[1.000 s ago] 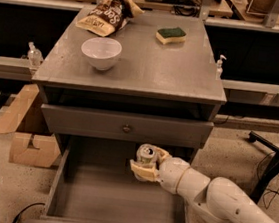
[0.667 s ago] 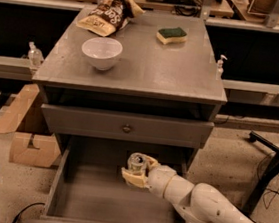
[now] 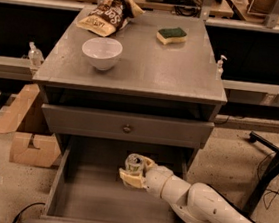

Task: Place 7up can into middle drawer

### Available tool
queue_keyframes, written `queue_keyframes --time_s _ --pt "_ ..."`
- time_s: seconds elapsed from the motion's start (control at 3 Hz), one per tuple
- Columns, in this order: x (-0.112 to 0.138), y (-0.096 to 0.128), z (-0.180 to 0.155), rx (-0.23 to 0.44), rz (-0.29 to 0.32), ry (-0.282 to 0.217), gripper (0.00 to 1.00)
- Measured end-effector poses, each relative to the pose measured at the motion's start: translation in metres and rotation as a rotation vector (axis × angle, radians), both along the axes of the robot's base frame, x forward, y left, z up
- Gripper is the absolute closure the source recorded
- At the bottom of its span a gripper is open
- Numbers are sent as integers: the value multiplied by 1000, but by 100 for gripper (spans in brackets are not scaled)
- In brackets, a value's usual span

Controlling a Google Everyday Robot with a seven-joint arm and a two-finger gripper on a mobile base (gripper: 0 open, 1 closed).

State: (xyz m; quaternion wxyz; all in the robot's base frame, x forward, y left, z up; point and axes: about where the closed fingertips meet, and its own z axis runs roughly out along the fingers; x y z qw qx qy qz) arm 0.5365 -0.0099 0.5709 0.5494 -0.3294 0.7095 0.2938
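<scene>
Camera view is showing us the gripper sitting slightly lower and further left than a moment ago, reaching into the pulled-out middle drawer. We are seeing its fingers pinching the 7up can, held upright over the drawer's flat bottom; whether the can is touching it, we cannot tell. A white bowl is resting on the cabinet top.

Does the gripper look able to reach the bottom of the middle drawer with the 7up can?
Probably yes: the gripper, holding the 7up can, hangs inside the open middle drawer, with nothing between it and the drawer's bottom.
</scene>
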Motion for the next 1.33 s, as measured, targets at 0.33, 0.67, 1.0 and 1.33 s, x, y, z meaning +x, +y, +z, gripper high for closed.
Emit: queue_keyframes --time_s 0.33,0.67,1.0,1.33 --pt "18 10 -30 -16 35 10 100" --pt "58 28 -75 -49 79 14 100" --pt "82 37 -110 -55 109 -7 100" --pt "87 43 -140 -32 126 -35 100"
